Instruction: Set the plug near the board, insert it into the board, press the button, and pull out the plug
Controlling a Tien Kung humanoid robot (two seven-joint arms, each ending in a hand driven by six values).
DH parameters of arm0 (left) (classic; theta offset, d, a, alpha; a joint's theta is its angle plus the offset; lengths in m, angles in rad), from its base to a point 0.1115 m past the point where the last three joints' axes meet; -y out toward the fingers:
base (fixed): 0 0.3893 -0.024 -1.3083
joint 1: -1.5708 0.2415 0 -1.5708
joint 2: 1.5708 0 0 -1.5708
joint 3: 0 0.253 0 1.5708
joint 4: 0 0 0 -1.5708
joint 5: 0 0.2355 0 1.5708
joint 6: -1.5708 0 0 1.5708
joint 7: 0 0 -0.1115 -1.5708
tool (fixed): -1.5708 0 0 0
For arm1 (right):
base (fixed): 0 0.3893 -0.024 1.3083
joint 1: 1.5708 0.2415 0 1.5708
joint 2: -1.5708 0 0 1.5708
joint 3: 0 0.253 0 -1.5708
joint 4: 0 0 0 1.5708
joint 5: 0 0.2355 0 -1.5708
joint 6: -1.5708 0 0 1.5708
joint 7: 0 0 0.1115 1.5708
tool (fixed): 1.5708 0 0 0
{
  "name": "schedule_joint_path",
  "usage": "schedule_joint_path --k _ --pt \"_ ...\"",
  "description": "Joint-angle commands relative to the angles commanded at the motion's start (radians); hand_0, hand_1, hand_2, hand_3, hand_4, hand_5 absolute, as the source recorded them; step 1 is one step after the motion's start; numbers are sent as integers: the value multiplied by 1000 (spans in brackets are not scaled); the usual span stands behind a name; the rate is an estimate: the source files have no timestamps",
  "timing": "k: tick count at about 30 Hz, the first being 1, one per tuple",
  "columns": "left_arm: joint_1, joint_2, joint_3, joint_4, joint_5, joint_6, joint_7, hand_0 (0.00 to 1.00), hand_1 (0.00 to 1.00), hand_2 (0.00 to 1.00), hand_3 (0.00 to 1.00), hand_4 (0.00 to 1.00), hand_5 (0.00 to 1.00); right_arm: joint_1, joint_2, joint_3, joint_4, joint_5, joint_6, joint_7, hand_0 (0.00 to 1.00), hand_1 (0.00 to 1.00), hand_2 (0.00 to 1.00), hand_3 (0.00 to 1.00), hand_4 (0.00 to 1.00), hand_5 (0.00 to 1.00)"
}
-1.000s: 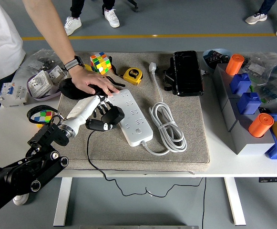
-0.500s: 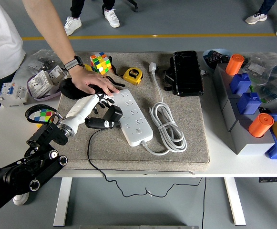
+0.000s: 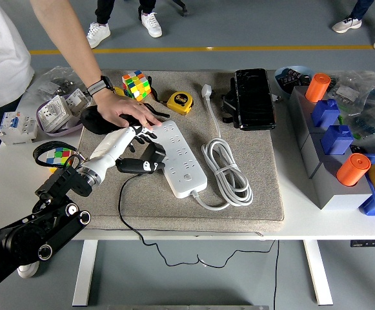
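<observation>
The robot's left hand (image 3: pixel 130 145) has its fingers curled around the black plug (image 3: pixel 150 157), right beside the white power strip (image 3: pixel 177 157). The plug looks small, hard and light. Holding its chunky body seems best, not the floppy cord (image 3: pixel 121 200).

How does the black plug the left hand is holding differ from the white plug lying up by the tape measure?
The black plug is bulky, gripped in the left hand against the power strip's left edge; the white plug is slimmer and lies loose on the mat. The black plug's thin dark cord trails off the table's near edge; the white plug's thick cord is coiled beside the strip.
</observation>
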Motion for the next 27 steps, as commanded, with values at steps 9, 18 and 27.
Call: schedule_joint_path --k 9,18,27 --pt "17 9 -45 -59 -21 28 -42 459 670 697 700 998 481 2 2 -2 -1 1 1 0 589 642 555 482 747 462" --pt "71 36 -76 -120 -104 81 -143 519 683 707 703 998 543 2 -3 -10 0 0 2 0 589 641 555 482 747 460" --pt "112 54 -85 -140 -99 78 -151 599 703 721 709 998 577 -3 -5 -9 0 -5 1 1 590 642 554 482 747 462"
